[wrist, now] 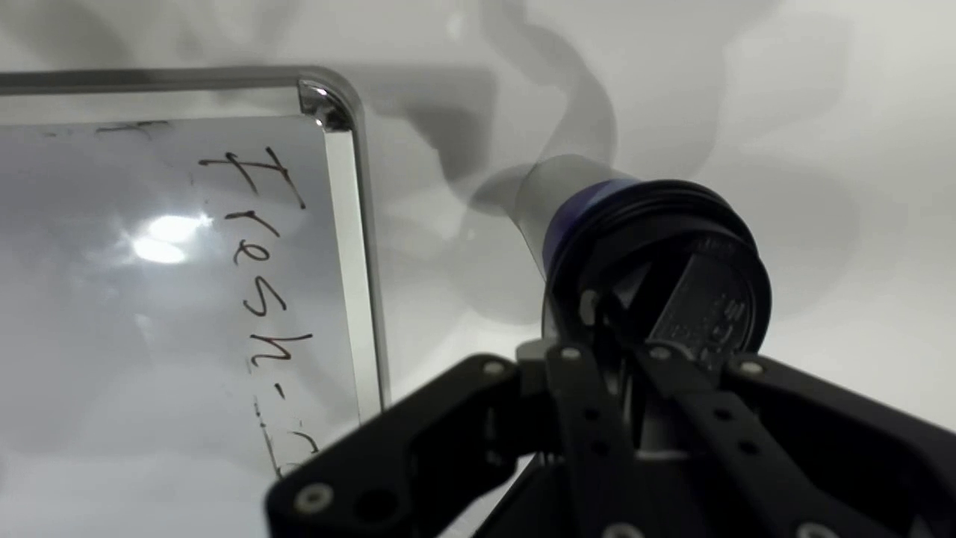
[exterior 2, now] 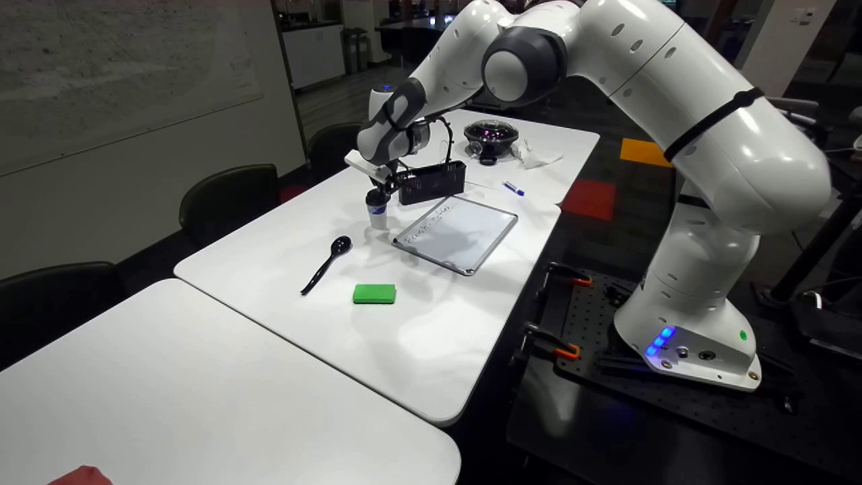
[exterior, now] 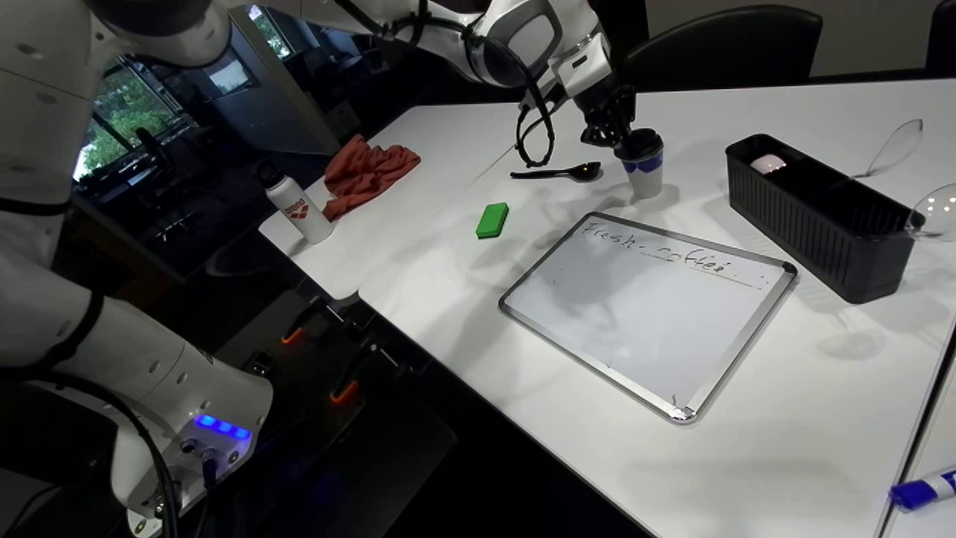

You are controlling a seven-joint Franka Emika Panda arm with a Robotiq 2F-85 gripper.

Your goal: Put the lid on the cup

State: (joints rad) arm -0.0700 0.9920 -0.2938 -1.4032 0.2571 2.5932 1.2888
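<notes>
1. And the gripper point(wrist: 609, 321) is right at the lid point(wrist: 706, 302), fingers almost together; whether they pinch it, I can't tell.
2. The lid sits atop the upright cup point(exterior: 647, 181), so any press looks likely straight down.
3. Cup's inside: hidden. Black bin point(exterior: 799, 224), nearby, apart: a pale pink thing point(exterior: 768, 164) in the end nearer the cup.

2 exterior views looking down, sharing the table point(exterior 2: 424, 350), wrist view close above cup point(wrist: 556, 190)
</notes>
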